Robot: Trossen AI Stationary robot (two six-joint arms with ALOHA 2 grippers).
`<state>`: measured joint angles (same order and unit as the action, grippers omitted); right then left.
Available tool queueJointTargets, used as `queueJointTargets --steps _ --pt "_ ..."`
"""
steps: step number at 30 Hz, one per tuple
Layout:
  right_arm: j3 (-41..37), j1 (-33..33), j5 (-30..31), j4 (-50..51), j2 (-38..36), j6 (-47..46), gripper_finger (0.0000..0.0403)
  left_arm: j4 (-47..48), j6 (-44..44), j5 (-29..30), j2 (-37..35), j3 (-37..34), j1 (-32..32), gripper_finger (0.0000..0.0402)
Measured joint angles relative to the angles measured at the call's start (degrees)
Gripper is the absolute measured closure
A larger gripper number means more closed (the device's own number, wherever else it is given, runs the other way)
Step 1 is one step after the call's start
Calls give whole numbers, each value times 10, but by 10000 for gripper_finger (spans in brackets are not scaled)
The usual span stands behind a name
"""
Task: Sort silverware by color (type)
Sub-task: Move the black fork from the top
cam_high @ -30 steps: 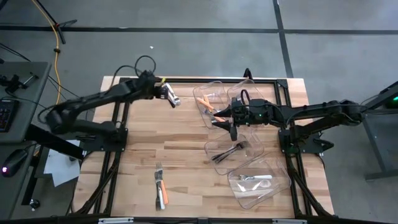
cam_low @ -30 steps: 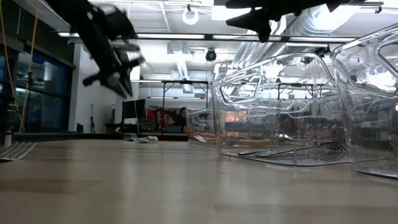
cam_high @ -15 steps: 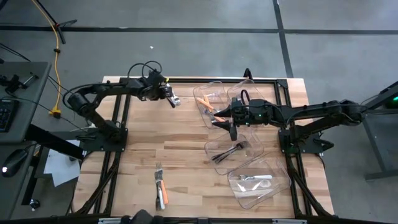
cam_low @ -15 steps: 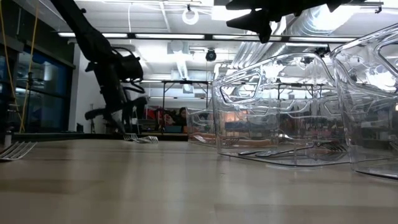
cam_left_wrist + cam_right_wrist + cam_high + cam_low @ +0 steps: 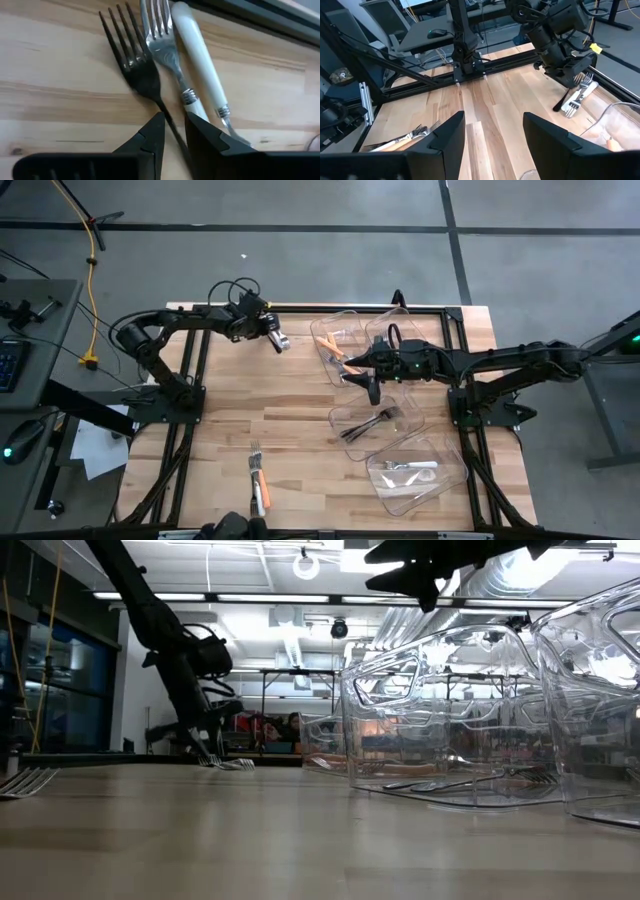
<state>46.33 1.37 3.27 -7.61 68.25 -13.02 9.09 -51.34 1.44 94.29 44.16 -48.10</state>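
L gripper (image 5: 173, 131) jaws astride dark fork (image 5: 136, 70)

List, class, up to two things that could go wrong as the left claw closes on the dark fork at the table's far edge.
1. The left claw straddles the dark metal fork's thin neck; it might slip or twist out.
2. The white-handled fork lies touching it, beside a white-handled utensil; either may get dragged along or nudged.

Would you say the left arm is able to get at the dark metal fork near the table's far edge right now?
Probably yes: the left hand already straddles the dark metal fork at its thin handle, nothing between. A white-handled fork lies very close and might get nudged.
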Motion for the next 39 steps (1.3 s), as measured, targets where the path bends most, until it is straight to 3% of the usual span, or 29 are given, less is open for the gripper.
queueJointTargets --steps 14,22,30,39 --pt "0 0 1 12 0 0 217 -12 -21 -4 26 1 -1 347" --pt "0 0 1 14 0 0 217 25 -1 -12 12 0 1 394" --pt "0 0 1 14 0 0 217 143 95 -46 2 3 13 398" --pt "0 0 0 14 0 0 217 332 197 -16 -82 -6 74 400"
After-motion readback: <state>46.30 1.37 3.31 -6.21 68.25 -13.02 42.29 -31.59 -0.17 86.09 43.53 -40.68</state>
